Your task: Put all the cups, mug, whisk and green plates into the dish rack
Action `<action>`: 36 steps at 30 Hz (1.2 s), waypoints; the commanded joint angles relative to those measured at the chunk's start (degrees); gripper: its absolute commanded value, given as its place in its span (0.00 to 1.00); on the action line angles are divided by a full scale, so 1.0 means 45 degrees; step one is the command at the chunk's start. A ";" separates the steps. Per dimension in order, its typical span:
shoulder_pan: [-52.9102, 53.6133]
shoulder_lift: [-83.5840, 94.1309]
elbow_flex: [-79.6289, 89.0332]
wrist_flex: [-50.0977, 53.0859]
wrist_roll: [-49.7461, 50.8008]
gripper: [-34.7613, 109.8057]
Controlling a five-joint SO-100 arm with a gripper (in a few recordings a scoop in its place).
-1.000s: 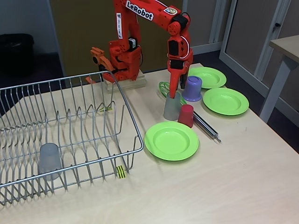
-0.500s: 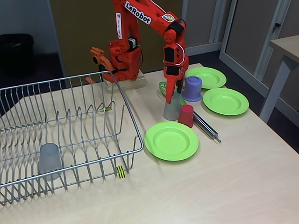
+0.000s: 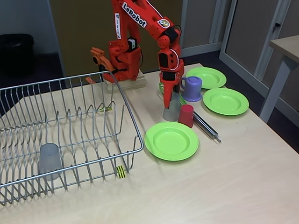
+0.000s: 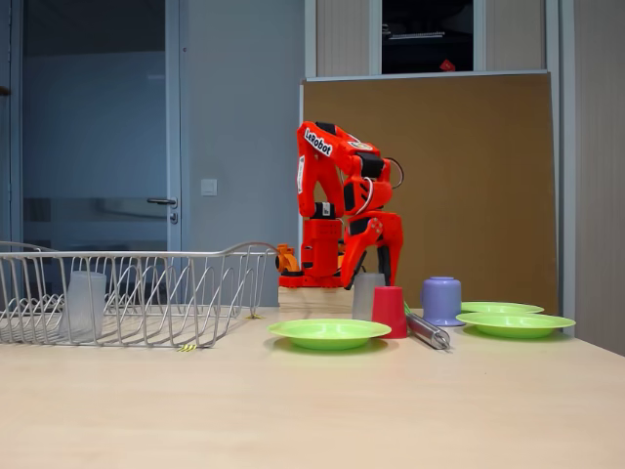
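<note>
Silver-handled whisk [image 3: 205,126] lies flat, handle toward the lower right; end effector [image 3: 169,99] is closing on the grey cup [image 3: 172,110] rim.

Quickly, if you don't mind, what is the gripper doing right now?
Gripper: fingers down on the grey cup beside the red cup; they are closing but not yet shut on it.

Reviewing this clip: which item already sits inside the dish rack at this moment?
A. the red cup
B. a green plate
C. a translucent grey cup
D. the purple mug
C. A translucent grey cup stands among the wires of the dish rack, while the red cup, the purple mug and the green plates are all on the table.
</note>
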 commanded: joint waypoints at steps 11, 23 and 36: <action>0.0547 0.0625 -0.0391 0.0625 -0.1074 0.39; 0.0820 0.2266 -0.1387 0.2969 -0.1973 0.38; 0.4629 0.4629 -0.5742 0.8184 -0.8711 0.38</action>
